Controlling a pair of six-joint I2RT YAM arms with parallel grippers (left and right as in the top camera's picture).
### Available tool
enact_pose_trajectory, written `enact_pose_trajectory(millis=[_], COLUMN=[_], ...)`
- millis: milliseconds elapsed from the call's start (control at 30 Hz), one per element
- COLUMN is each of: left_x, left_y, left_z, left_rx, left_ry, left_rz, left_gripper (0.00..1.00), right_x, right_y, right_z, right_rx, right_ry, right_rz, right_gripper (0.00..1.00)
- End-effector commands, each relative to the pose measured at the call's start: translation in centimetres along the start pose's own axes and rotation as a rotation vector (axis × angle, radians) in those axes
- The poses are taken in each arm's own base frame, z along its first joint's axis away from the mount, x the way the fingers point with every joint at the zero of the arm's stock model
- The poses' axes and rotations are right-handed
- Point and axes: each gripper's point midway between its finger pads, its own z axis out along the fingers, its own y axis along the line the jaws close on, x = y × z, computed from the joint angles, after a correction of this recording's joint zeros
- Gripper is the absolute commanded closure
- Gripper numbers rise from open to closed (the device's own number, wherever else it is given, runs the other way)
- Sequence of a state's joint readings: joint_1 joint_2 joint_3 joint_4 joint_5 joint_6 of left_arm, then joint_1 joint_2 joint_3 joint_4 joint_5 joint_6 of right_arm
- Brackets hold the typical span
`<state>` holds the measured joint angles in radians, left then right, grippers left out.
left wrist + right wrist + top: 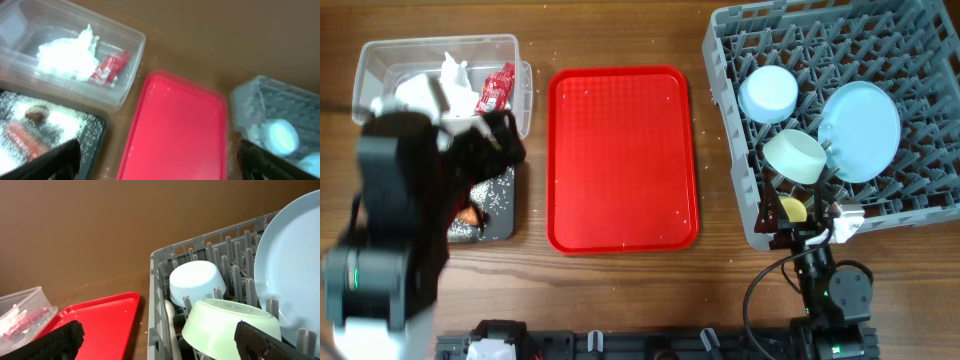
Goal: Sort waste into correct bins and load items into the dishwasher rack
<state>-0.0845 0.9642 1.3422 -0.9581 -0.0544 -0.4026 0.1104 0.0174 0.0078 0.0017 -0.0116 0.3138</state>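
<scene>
Brown table point(620, 300) spread under everything overhead. The left hand point(488, 140) hung over the black tray point(502, 229), with rice point(498, 192) and the carrot point(470, 213) beneath it. Just beyond it, the tub point(512, 45) held the tissue point(450, 75) and wrapper point(496, 88). The right hand point(808, 232) sat at the rack's point(725, 70) near corner, close by the cup point(792, 209).

From the left wrist, the fingers point(55, 160) stood wide apart with nothing between them. The lump point(36, 114) lay in the black tray beside the left finger, and the red tray point(175, 130) stretched ahead.

From the right wrist, that hand too was spread and empty. The green bowl point(230, 325) was directly ahead between its fingers, the blue bowl point(196, 282) behind that, and the plate point(292, 265) off to its right.

Sorting looked nearly finished. Trouble could come from the right hand's closeness to the pegs point(227, 247): a careless lift might snag one and tip the green bowl. The left hand, if it dipped low, might clip the tub's wall and scatter rice.
</scene>
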Motion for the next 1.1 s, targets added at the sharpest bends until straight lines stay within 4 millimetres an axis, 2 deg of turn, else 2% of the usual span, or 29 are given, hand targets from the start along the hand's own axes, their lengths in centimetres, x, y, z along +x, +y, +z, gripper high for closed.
enact_pose_trajectory(millis=[0, 67, 133, 333, 400, 600, 767, 1067], left_x=[2.1, 3.2, 5.3, 10.4, 11.4, 12.5, 15.6, 15.7], left_y=[0.8, 1.3, 2.4, 4.8, 5.4, 5.9, 7.4, 7.4], left_z=[-0.6, -0.8, -0.1, 2.8, 3.4, 4.5, 7.0, 7.2], left_rx=[0.128, 0.205, 0.251, 0.302, 0.297, 0.248, 0.199, 0.201], left_ry=[-0.208, -0.362, -0.454, -0.597, -0.606, -0.581, -0.459, -0.465], left_rz=[-0.009, -0.013, -0.018, 0.027, 0.033, 0.193, 0.214, 0.212], left_gripper=[0.0, 0.0, 0.0, 0.0, 0.0, 0.0, 0.0, 0.0], right_x=[-0.2, -0.2, -0.2, -0.2, -0.2, -0.2, -0.2, -0.2], right_y=[0.4, 0.4, 0.4, 0.4, 0.4, 0.4, 0.4, 0.4], right_z=[-0.1, -0.1, -0.1, -0.1, -0.1, -0.1, -0.1, -0.1], right_rx=[-0.02, -0.02, -0.02, -0.02, -0.02, -0.02, -0.02, -0.02], right_ry=[-0.009, -0.009, -0.008, -0.008, -0.008, -0.008, -0.008, -0.008], right_rz=[0.007, 0.007, 0.007, 0.007, 0.007, 0.007, 0.007, 0.007], right_gripper=[0.0, 0.0, 0.0, 0.0, 0.0, 0.0, 0.0, 0.0])
